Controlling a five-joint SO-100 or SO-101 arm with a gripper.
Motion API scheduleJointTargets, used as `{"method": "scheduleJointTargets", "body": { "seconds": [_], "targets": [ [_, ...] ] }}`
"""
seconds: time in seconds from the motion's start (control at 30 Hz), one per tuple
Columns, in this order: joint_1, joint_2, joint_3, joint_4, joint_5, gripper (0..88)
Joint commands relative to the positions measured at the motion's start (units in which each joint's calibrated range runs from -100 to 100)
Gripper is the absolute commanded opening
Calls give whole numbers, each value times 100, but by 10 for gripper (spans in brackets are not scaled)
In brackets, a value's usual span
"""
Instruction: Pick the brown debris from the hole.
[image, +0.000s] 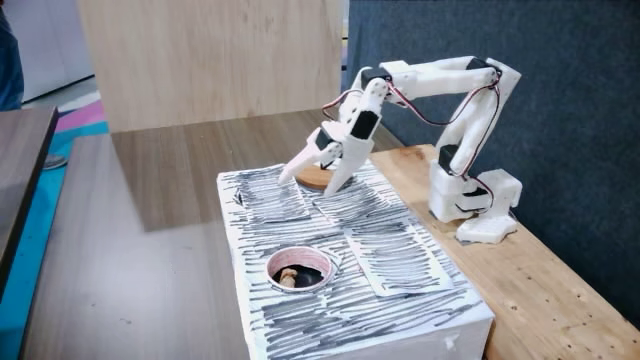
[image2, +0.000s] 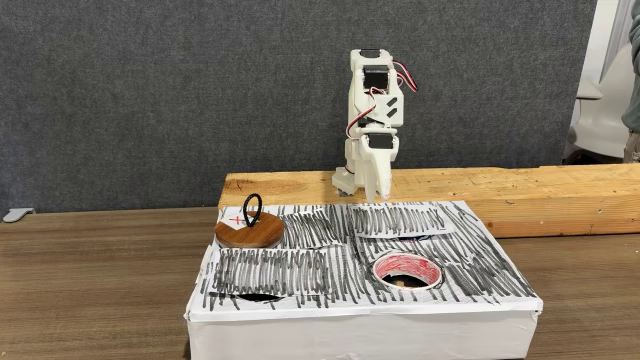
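Note:
The brown debris (image: 288, 278) is a small tan lump lying inside the round hole (image: 322, 262) near the front of the white, black-scribbled box (image: 400, 290). In the other fixed view only a sliver of brown debris (image2: 400, 283) shows inside the red-and-white rimmed hole (image2: 411, 262). My white gripper (image: 312, 182) hangs open and empty near the far end of the box, well away from the hole, fingers pointing down. From the front the gripper (image2: 377, 182) hangs over the box's back edge.
A flat round wooden disc (image2: 248, 234) with a black loop handle lies at the box's back left corner. The arm's base (image: 470, 205) stands on a pale wooden plank (image2: 520, 195) behind the box. A person's sleeve (image2: 632, 70) shows at the right edge.

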Motion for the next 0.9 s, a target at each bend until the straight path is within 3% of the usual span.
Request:
{"method": "scheduleJointTargets", "body": {
  "seconds": [0.0, 0.63, 0.87],
  "targets": [
    [-85, -733, 17, 52, 35, 179],
    [-92, -692, 17, 1, 40, 264],
    [-100, 506, -1, -32, 40, 261]
  ]
}}
